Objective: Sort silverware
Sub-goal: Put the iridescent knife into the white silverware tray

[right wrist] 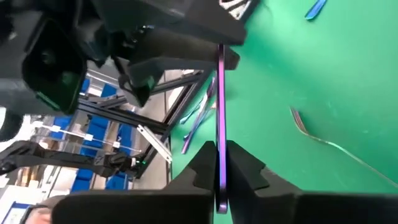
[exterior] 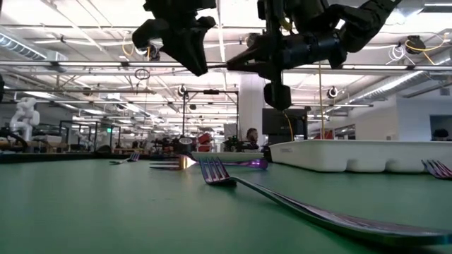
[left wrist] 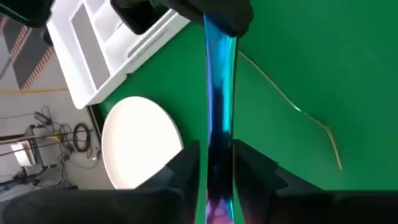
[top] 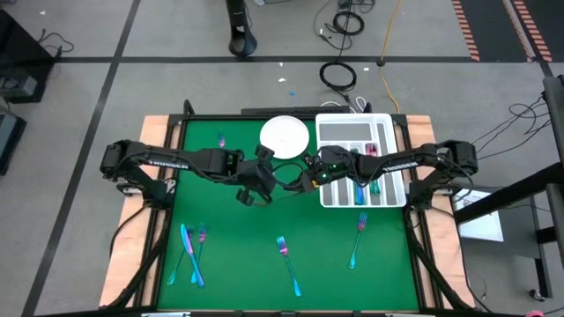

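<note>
One slim iridescent blue-purple piece of silverware point(left wrist: 219, 93) hangs in the air over the middle of the green table, spanning the gap between my two grippers. My right gripper point(right wrist: 220, 163) is shut on one end of it. My left gripper point(left wrist: 216, 167) is at the other end, fingers close on either side with a thin gap, so it is open. Which kind of piece it is I cannot tell. More silverware lies flat on the mat: a fork point(top: 285, 254), another fork point(top: 357, 236) and a small bunch point(top: 190, 255). My right gripper pinches one end of the piece point(right wrist: 220, 143) between its two fingers, which press on its flat faces. It comes nearly level from the table's right, and the piece runs on ahead of the fingers toward my left gripper. The piece is lifted clear of the table.
A white round plate point(top: 284, 135) lies at the far middle. Right of it stands the white slotted tray point(top: 352, 132), which holds a few pieces point(top: 372, 180). A small fork point(top: 220, 139) lies far left. A thin piece of silverware lies on the mat below the grippers.
</note>
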Robot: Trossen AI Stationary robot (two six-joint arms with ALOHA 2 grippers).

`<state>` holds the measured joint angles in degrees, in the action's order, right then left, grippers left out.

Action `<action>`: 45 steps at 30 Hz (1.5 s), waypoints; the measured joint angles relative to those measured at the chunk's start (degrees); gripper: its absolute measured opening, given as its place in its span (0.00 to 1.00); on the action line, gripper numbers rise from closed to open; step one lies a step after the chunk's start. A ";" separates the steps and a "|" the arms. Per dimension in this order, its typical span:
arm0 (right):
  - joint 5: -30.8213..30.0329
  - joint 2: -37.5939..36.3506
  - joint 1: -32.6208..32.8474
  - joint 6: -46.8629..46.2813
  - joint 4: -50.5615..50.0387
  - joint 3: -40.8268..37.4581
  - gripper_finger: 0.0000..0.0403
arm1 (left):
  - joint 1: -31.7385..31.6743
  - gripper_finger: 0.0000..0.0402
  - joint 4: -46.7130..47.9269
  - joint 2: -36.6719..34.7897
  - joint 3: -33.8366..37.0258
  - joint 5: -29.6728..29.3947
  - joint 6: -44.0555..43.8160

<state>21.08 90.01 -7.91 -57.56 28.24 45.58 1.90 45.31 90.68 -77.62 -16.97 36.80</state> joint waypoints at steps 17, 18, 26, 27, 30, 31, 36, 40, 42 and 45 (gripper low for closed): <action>3.52 -4.06 -13.93 13.06 -17.58 -2.59 0.00 | 2.08 0.42 8.77 -8.61 -1.19 -2.59 -14.80; 1.80 -5.90 -14.46 13.27 -17.87 -3.95 0.00 | 1.72 0.42 9.17 -10.47 -0.60 0.98 -17.64; -9.78 -31.27 -15.80 5.27 -10.07 -21.29 0.00 | 2.40 0.43 -10.70 -26.44 16.88 20.07 -29.12; -12.65 -35.05 -15.15 2.66 -8.89 -24.26 0.00 | 2.97 0.43 -15.65 -28.06 20.41 20.11 -29.73; -22.58 -45.86 -11.51 -4.86 -8.79 -31.60 0.00 | 5.33 0.43 -33.91 -31.15 31.50 20.24 -31.91; -25.79 -48.72 -9.77 -7.17 -8.88 -33.32 0.00 | 6.18 0.43 -40.13 -31.47 34.78 20.24 -31.98; -40.06 -57.48 -0.28 -11.63 -15.69 -35.08 0.00 | 9.93 0.43 -66.72 -31.29 46.82 20.41 -29.52; -48.63 -58.65 6.72 -16.70 -21.02 -33.54 0.00 | 11.29 0.43 -79.25 -31.07 51.20 20.33 -26.60; -52.44 -58.52 10.40 -20.87 -25.16 -33.30 0.00 | 11.66 0.43 -82.04 -31.08 51.99 20.35 -25.90; -59.89 -58.23 15.98 -28.20 -31.12 -33.09 0.00 | 11.75 0.43 -82.70 -31.09 52.50 20.33 -25.88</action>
<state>-38.81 31.78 8.07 -85.76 -2.88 12.49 13.65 -37.39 59.59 -25.12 3.36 10.92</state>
